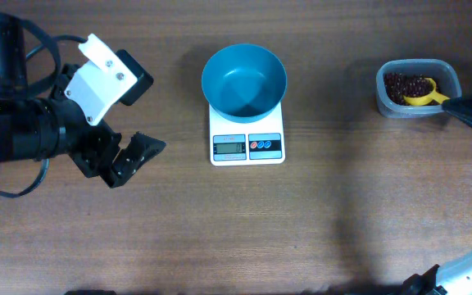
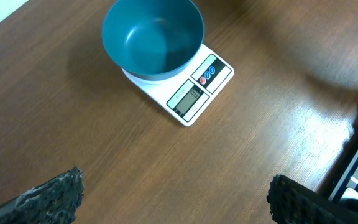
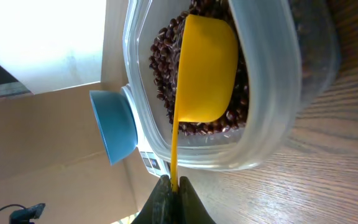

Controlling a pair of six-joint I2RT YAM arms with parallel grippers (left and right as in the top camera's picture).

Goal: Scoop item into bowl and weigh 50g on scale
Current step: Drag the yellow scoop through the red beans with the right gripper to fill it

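the white scale [image 1: 247, 148] sits mid-table [image 1: 318, 229], and everything else reads off it. the blue bowl [image 1: 244, 86] stands upright on its platform, toward the back, leaving the grey display and the red and blue buttons uncovered at the front; i cannot read the digits.

well to the right of the scale is the clear tub [image 1: 381, 98], with the dark red-brown beans [image 1: 398, 83] lying inside it. a yellow scoop [image 1: 422, 92] rests in the tub on the beans, its handle reaching out over the rim on the side away from the scale. the right gripper [image 1: 457, 105] is just beyond that rim, and the right wrist view shows its jaws pinched tight on the end of the handle. whether the scoop's cup holds any beans i cannot tell.

well to the left of the scale, a little nearer its front side, the left gripper [image 1: 125, 157] hangs over bare wood, jaws spread wide, touching nothing.
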